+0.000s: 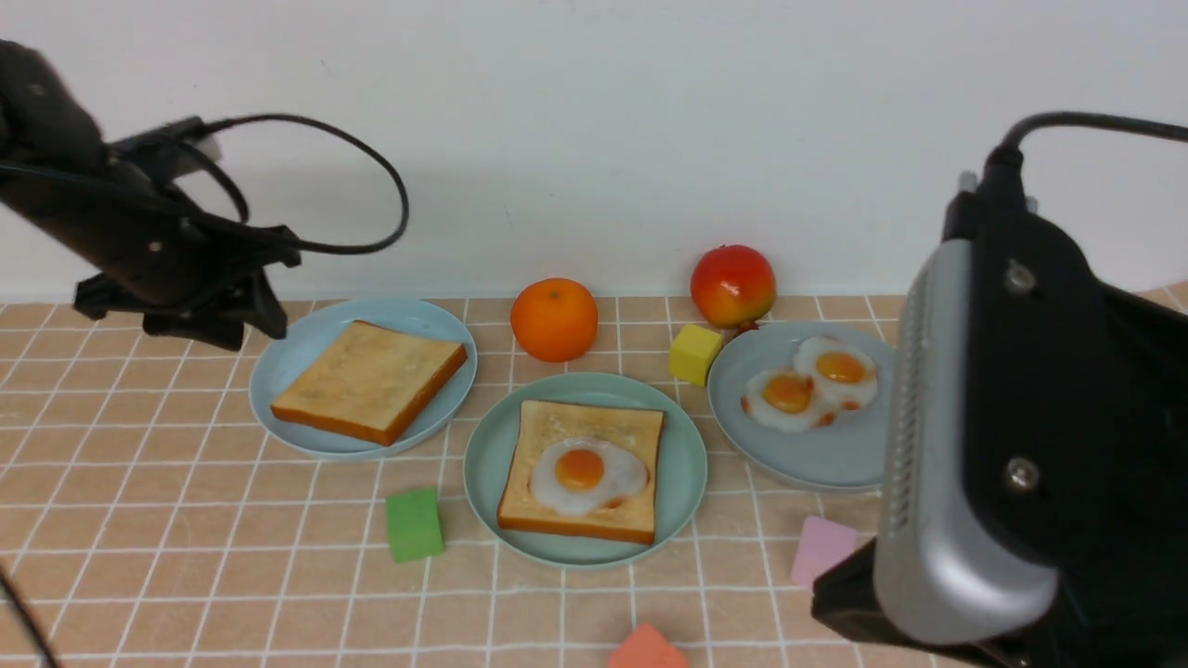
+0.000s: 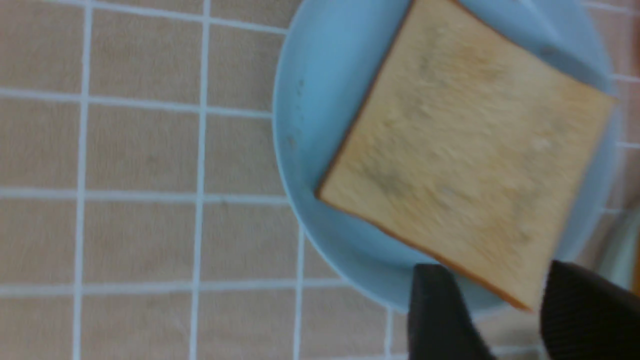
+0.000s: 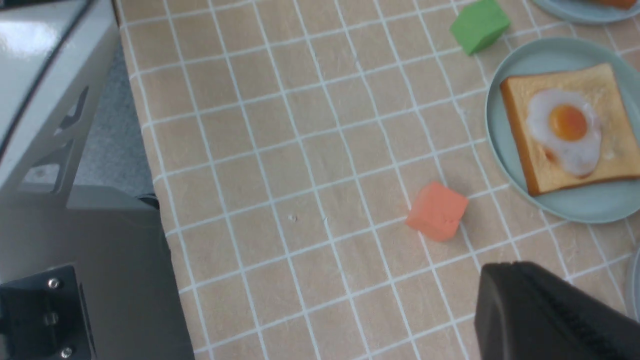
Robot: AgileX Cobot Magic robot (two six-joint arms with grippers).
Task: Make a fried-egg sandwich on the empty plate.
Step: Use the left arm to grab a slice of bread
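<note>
Now left tool (image 2: 500, 282) spread over loose toast (image 2: 465, 150) on blue plate (image 2: 310, 100); right tool (image 3: 500, 290) clenched; fried egg (image 1: 587, 475) sits on base toast (image 1: 594, 422), mint plate (image 1: 487, 464).

The round mint-green plate (image 1: 483, 464) looks like smooth, matt plastic. The flat white fried egg (image 1: 587, 475) shines glossy. The counter's tan checked cloth (image 1: 186, 557) lies matt, faintly wrinkled.

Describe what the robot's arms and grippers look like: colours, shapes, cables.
The left arm is black and angular, with a black cable looping off it; the left gripper has dark ribbed fingers. The right arm is black with a rounded, ribbed silver housing, two screws and a black cable; the right gripper is black and ribbed.
</note>
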